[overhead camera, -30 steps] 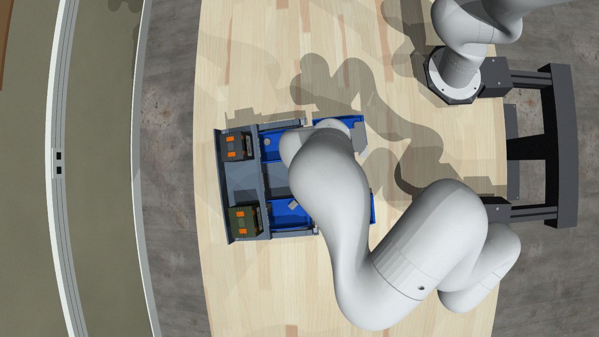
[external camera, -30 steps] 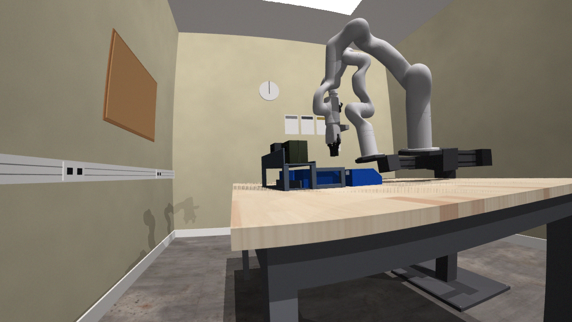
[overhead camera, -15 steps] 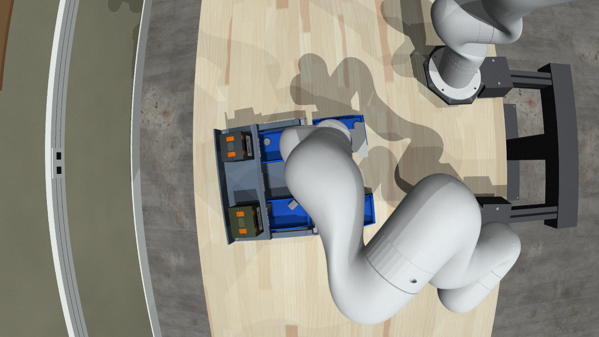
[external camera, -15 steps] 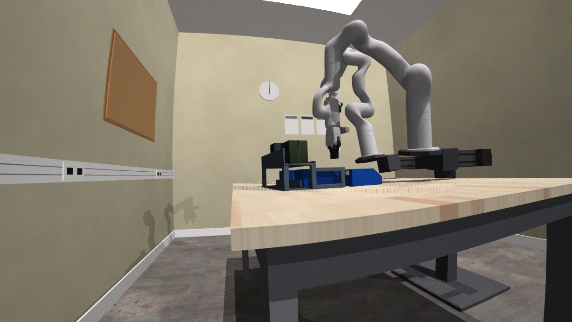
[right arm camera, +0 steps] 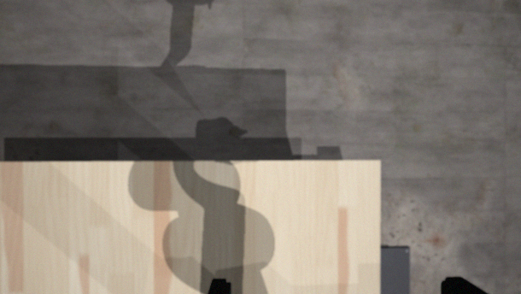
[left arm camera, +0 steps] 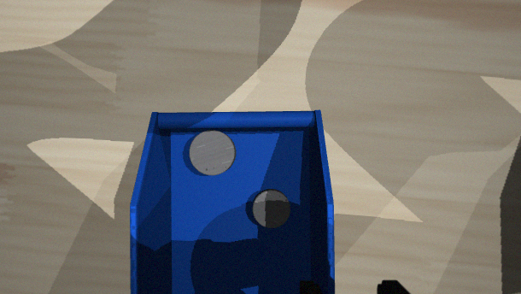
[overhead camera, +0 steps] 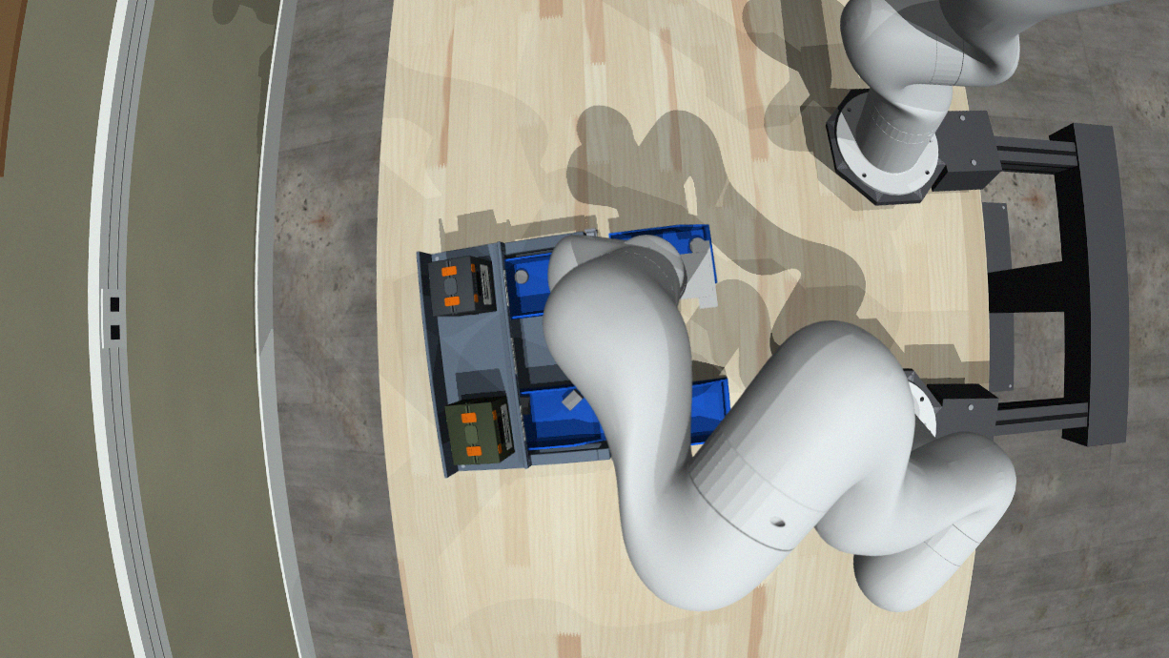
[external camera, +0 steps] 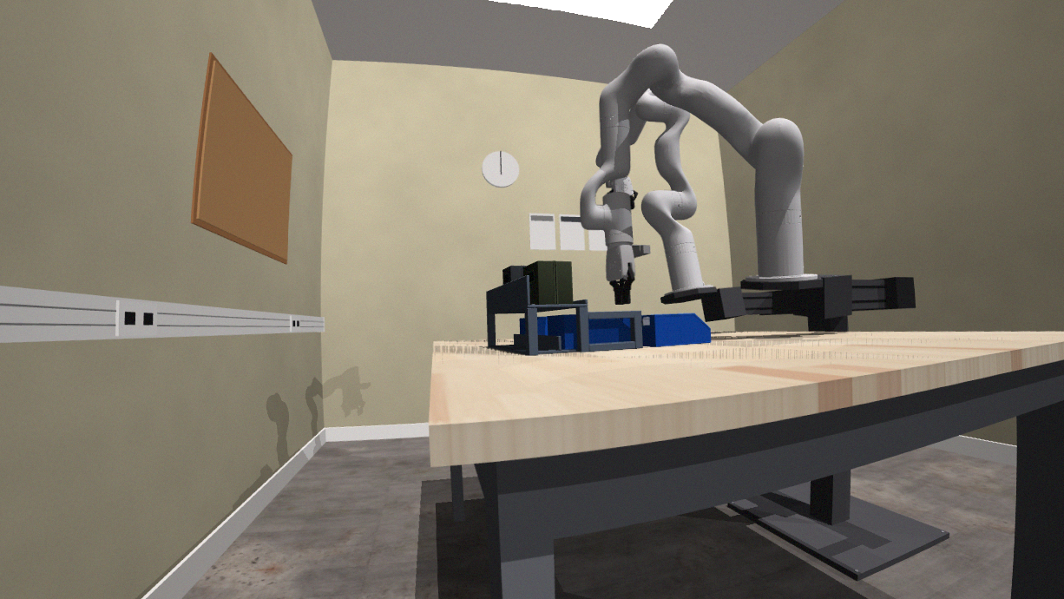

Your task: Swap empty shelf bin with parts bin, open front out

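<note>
"How far have they got?"

"About halfway, I'd say. The shelf (overhead camera: 472, 347) (external camera: 508, 299) has a gap (overhead camera: 541, 351) in its middle. The bin taken out seems to be the blue bin (overhead camera: 709, 410) (external camera: 673, 329) standing upright on the table (overhead camera: 523, 605) (external camera: 744, 386), though the arm hides most of its inside."

"And the bin with the parts (overhead camera: 679, 232) (left arm camera: 205, 192)?"

"On the table in front of the shelf, upright, with two round parts showing. It's not in the gap. Lifting, tilting, pushing home past the lip: all that's left."

"Is anyone holding it?"

"No. The left gripper (external camera: 622, 293) (left arm camera: 350, 287) hangs above it, jaws a little apart with nothing between them. The right gripper (right arm camera: 336, 287) is off to one side, jaws wide and bare."

"What's in the way?"

"The low board, with a dark case (overhead camera: 461, 286) and a green case (overhead camera: 477, 430) (external camera: 552, 282) on top, and the filled bins (overhead camera: 529, 284) either side. A clumsy tilt could spill parts."

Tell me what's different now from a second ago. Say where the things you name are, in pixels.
The left gripper (external camera: 622, 299) (left arm camera: 349, 289) has come down closer to the bins (overhead camera: 709, 408) (external camera: 673, 329) (left arm camera: 213, 226), and its arm's elbow has swung toward the shelf (overhead camera: 474, 351) (external camera: 533, 331). Nothing was taken hold of or let go; its fingers stand partly open. The right arm (overhead camera: 899, 134) (external camera: 682, 260), shelf and bins look unmoved.
</note>
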`<state>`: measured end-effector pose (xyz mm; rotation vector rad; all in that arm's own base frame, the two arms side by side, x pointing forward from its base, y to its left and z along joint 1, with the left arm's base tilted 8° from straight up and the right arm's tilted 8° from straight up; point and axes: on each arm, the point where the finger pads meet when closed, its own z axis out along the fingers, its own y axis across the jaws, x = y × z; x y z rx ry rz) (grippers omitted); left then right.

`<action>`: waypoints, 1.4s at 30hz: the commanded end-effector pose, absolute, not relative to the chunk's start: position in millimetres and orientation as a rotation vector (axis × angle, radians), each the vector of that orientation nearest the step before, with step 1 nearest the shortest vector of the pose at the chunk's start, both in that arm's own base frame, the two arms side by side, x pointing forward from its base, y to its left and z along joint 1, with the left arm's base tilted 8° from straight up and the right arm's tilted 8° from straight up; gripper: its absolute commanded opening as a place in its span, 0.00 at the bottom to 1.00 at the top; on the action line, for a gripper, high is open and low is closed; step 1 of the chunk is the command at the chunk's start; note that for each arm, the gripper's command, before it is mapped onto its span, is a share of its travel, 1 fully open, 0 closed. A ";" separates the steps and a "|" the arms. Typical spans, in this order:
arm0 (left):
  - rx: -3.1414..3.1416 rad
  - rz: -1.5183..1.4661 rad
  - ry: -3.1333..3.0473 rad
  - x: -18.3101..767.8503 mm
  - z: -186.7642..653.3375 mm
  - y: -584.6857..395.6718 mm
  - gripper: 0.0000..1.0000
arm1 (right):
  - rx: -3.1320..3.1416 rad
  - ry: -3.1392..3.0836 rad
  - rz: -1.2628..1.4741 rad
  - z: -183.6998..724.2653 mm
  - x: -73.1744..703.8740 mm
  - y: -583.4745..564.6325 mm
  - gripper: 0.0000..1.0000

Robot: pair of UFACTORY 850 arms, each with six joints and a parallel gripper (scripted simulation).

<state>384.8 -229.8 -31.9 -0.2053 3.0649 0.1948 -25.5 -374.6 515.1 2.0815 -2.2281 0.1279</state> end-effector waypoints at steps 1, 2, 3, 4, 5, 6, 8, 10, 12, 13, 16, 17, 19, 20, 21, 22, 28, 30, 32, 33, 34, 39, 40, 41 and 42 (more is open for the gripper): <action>-0.205 0.190 3.056 385.8 -40.0 -229.0 0.27 | 2.080 -2.227 0.130 516.1 -25.6 -374.9 1.00; -0.205 0.190 3.056 385.9 -41.7 -228.7 0.27 | 2.080 -2.227 0.130 516.1 -25.6 -374.9 1.00; -0.205 0.190 3.056 386.0 -43.4 -228.5 0.27 | 2.080 -2.227 0.130 516.1 -25.6 -374.9 1.00; -0.205 0.190 3.056 386.0 -45.0 -228.3 0.27 | 2.080 -2.227 0.130 516.1 -25.6 -374.9 1.00; -0.205 0.190 3.056 386.1 -46.5 -228.1 0.27 | 2.080 -2.227 0.130 516.1 -25.6 -374.9 1.00; -0.205 0.190 3.056 386.2 -47.9 -227.9 0.27 | 2.080 -2.227 0.130 516.1 -25.6 -374.9 1.00; -0.205 0.190 3.056 386.3 -50.6 -227.5 0.27 | 2.080 -2.227 0.130 516.1 -25.6 -374.9 1.00; -0.205 0.190 3.056 386.4 -52.9 -227.2 0.27 | 2.080 -2.227 0.130 516.1 -25.6 -374.9 1.00; -0.205 0.190 3.056 386.4 -52.9 -227.2 0.27 | 2.080 -2.227 0.130 516.1 -25.6 -374.9 1.00; -0.205 0.190 3.056 386.5 -53.9 -227.1 0.27 | 2.080 -2.227 0.130 516.1 -25.6 -374.9 1.00; -0.205 0.190 3.056 386.6 -56.3 -226.7 0.27 | 2.080 -2.227 0.130 516.1 -25.6 -374.9 1.00; -0.205 0.190 3.056 386.7 -56.9 -226.6 0.27 | 2.080 -2.227 0.130 516.1 -25.6 -374.9 1.00; -0.205 0.190 3.056 386.7 -57.9 -226.5 0.27 | 2.080 -2.227 0.130 516.1 -25.6 -374.9 1.00; -0.205 0.190 3.056 386.7 -58.2 -226.5 0.27 | 2.080 -2.227 0.130 516.1 -25.6 -374.9 1.00; -0.205 0.190 3.056 386.7 -58.5 -226.4 0.27 | 2.080 -2.227 0.130 516.1 -25.6 -374.9 1.00; -0.205 0.190 3.056 386.7 -58.7 -226.4 0.27 | 2.080 -2.227 0.130 516.1 -25.6 -374.9 1.00; -0.205 0.190 3.056 386.8 -59.0 -226.4 0.27 | 2.080 -2.227 0.130 516.1 -25.6 -374.9 1.00; -0.205 0.190 3.056 386.8 -59.0 -226.4 0.27 | 2.080 -2.227 0.130 516.1 -25.6 -374.9 1.00; -0.205 0.190 3.056 386.8 -59.0 -226.4 0.27 | 2.080 -2.227 0.130 516.1 -25.6 -374.9 1.00; -0.205 0.190 3.056 386.8 -59.0 -226.4 0.27 | 2.080 -2.227 0.130 516.1 -25.6 -374.9 1.00; -0.205 0.190 3.056 386.8 -59.0 -226.4 0.27 | 2.080 -2.227 0.130 516.1 -25.6 -374.9 1.00; -0.205 0.190 3.056 386.8 -59.0 -226.4 0.27 | 2.080 -2.227 0.130 516.1 -25.6 -374.9 1.00; -0.205 0.190 3.056 386.8 -59.0 -226.4 0.27 | 2.080 -2.227 0.130 516.1 -25.6 -374.9 1.00; -0.205 0.190 3.056 386.8 -59.0 -226.4 0.27 | 2.080 -2.227 0.130 516.1 -25.6 -374.9 1.00; -0.205 0.190 3.056 386.8 -59.0 -226.4 0.27 | 2.080 -2.227 0.130 516.1 -25.6 -374.9 1.00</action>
